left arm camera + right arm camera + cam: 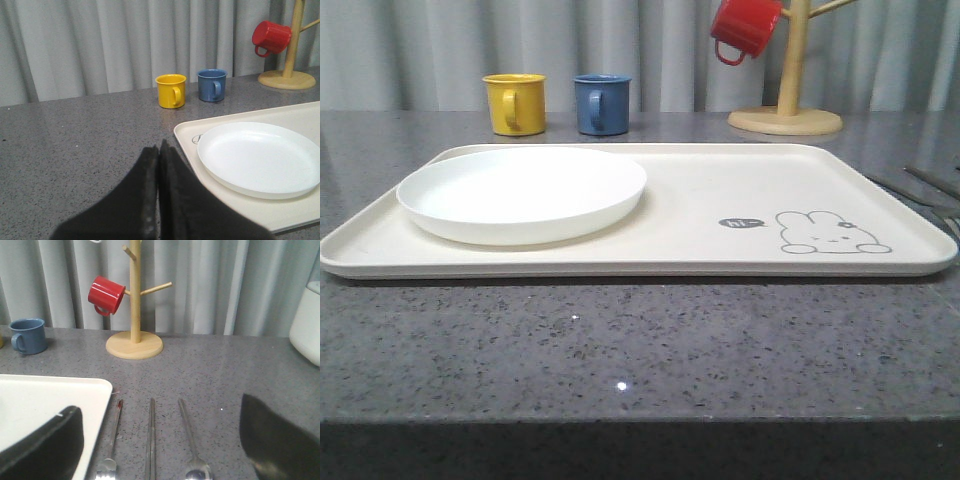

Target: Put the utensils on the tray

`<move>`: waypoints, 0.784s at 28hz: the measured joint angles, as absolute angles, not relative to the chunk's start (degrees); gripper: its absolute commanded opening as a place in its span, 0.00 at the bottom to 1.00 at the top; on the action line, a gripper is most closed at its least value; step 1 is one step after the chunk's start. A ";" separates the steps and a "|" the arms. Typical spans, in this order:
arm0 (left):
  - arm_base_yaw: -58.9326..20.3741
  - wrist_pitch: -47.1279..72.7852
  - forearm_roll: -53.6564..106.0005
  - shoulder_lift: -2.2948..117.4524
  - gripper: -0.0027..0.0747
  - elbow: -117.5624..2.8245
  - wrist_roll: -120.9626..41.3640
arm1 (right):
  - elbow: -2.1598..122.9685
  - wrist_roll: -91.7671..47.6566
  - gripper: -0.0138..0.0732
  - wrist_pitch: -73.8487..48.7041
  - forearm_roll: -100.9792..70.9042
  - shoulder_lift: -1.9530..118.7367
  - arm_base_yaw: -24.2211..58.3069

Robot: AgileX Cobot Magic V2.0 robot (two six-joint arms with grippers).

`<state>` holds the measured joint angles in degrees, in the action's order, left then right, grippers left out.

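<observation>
1. Pincer, right [160, 440]: mine, jaws spread wide, holding nothing, poised over the utensils, one finger above the tray corner.
2. Pincer, left [159, 190]: fingers pressed together, empty, hovering over bare surface beside the tray's near-left corner.
3. Surface [620, 350]: grey speckled stone, glossy; pleated grey curtains close off the room behind it.
4. Tray [720, 200]: cream, low-rimmed, rabbit drawing at one end; open room there for cutlery. A white plate [520, 190] occupies the other end.
5. Mug tree [134, 315]: wooden, red mug [106, 295] hung on it; yellow mug [515, 103] and blue mug [601, 103] stand behind the tray.
6. Utensils, lying off the tray, on the surface just beside its right edge, parallel: fork [112, 435], chopsticks [150, 440], spoon [187, 435]. I judge them light, rigid, slick and thin, hard to lift off flat stone. Best hold: mid-handle, jaws across the width, closing firmly.
</observation>
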<state>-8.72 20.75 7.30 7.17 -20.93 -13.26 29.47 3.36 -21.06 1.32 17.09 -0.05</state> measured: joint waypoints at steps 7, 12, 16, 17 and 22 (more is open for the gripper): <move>-8.72 20.61 7.43 7.17 0.01 -20.93 -13.26 | 29.47 3.36 0.91 -21.06 1.32 17.09 -0.05; -8.72 20.59 7.43 7.17 0.01 -20.93 -13.26 | 29.47 3.36 0.91 -21.06 1.32 17.09 -0.05; -8.72 20.49 7.43 7.17 0.01 -20.93 -13.26 | 29.47 3.36 0.91 -20.94 1.32 17.09 -0.05; -8.72 20.49 7.43 7.17 0.01 -20.93 -13.26 | 29.47 3.36 0.91 -20.85 1.32 17.09 -0.05; -8.72 20.49 7.43 7.17 0.01 -20.93 -13.26 | 29.47 3.36 0.91 -20.62 1.32 17.09 -0.05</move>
